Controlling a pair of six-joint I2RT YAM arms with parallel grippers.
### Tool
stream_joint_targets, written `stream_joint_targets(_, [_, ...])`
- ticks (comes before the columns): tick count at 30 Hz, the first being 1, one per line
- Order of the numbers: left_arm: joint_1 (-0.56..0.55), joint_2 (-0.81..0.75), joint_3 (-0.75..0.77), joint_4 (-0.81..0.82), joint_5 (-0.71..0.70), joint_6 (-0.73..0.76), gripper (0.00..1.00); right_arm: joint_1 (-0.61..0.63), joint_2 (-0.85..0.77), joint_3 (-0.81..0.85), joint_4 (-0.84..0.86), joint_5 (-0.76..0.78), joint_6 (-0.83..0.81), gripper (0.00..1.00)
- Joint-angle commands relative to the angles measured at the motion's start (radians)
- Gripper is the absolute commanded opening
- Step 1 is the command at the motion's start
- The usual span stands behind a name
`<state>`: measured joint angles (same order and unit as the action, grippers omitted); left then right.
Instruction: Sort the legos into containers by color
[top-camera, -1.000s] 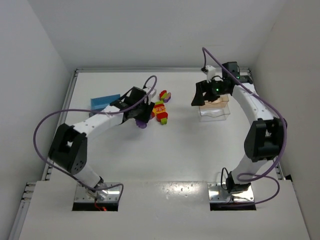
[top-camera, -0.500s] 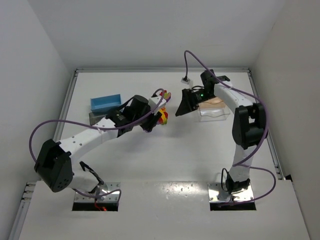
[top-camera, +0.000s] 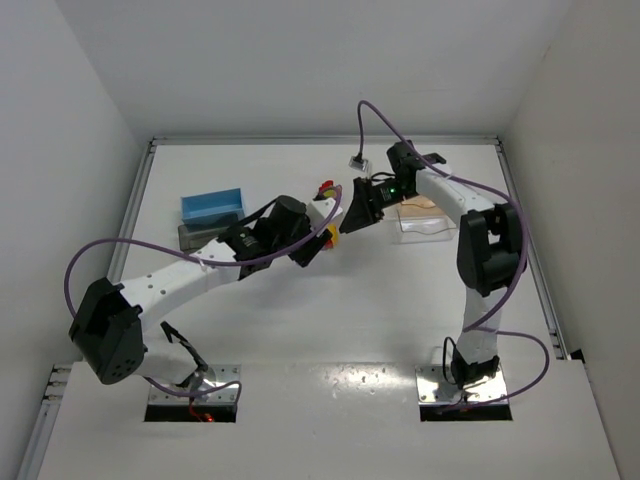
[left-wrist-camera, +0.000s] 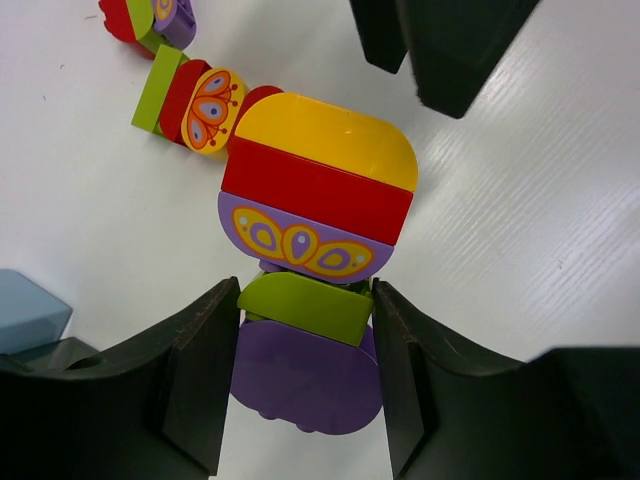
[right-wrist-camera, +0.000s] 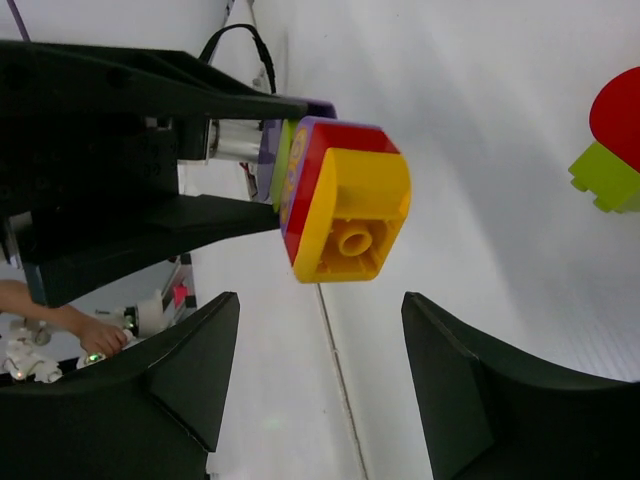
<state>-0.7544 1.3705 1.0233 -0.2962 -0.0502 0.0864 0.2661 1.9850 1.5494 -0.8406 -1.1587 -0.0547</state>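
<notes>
Legos in a five-block stack (left-wrist-camera: 315, 215) are clamped by the left gripper (left-wrist-camera: 305, 300). Its fingers are closed on the purple-and-lime end, and the patterned purple and red layers project past the fingertips, with the yellow block (right-wrist-camera: 355, 215) outermost. The stack is mid-table, between the dark tub (top-camera: 195, 237) with its blue part on the left and the clear tub (top-camera: 440, 232) on the right. It is raised off the surface. The right gripper (right-wrist-camera: 320, 330) faces the yellow end with its fingers spread wide and nothing between them. Loose legos (left-wrist-camera: 180, 90) lie on the table just beside the stack.

The step in hand appears to be splitting the stack by colour. Recommended procedure:

1. Advance the right gripper until its pads bracket the yellow block only, short of the red layer.
2. Close on the flat sides, not the rounded corners.
3. Hold the left grip firm, then pull along the stack axis with a slight tilt to release the studs.

Caution: a grip that spans two layers will probably lift both off together.
</notes>
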Motion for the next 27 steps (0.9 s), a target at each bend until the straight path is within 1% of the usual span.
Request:
stream_joint_targets(1, [-0.020,-0.031,0.041,0.066,-0.008,0.010,0.18,0.001,0.026,0.057,0.041,-0.047,0.026,0.67])
stream_joint_targets(5, [-0.031,-0.031,0.050,0.075,-0.020,0.010,0.18,0.010,0.044,0.069,0.041,-0.047,0.026,0.67])
stream_joint_targets(9, [-0.051,-0.031,0.060,0.085,-0.020,0.010,0.18,0.010,0.063,0.069,0.052,-0.081,0.048,0.67])
stream_joint_targets(11, [-0.051,-0.031,0.060,0.085,-0.020,0.010,0.18,0.019,0.063,0.080,0.052,-0.090,0.049,0.66])
stream_joint_targets(12, [-0.051,-0.031,0.060,0.085,-0.020,0.010,0.18,0.019,0.073,0.080,0.052,-0.090,0.049,0.63])
stream_joint_targets(15, [-0.051,-0.031,0.060,0.095,-0.020,0.001,0.18,0.028,0.074,0.080,0.052,-0.114,0.049,0.63])
stream_joint_targets(17, [-0.051,-0.031,0.069,0.104,-0.020,0.001,0.18,0.028,0.074,0.080,0.052,-0.137,0.049,0.57])
stream_joint_targets(19, [-0.051,-0.022,0.069,0.104,-0.020,0.001,0.18,0.028,0.074,0.071,0.061,-0.147,0.049,0.46])
stream_joint_targets(20, [-0.051,-0.022,0.069,0.104,-0.020,0.001,0.18,0.028,0.074,0.061,0.061,-0.156,0.049,0.30])
stream_joint_targets(21, [-0.051,-0.022,0.060,0.104,-0.020,0.001,0.17,0.028,0.074,0.061,0.061,-0.156,0.049,0.21])
stream_joint_targets(23, [-0.042,-0.013,0.051,0.104,-0.020,0.001,0.15,0.019,0.063,0.051,0.061,-0.167,0.058,0.10])
stream_joint_targets(27, [-0.031,-0.013,0.032,0.114,-0.030,0.001,0.10,-0.027,0.043,0.022,0.061,-0.167,0.058,0.04])
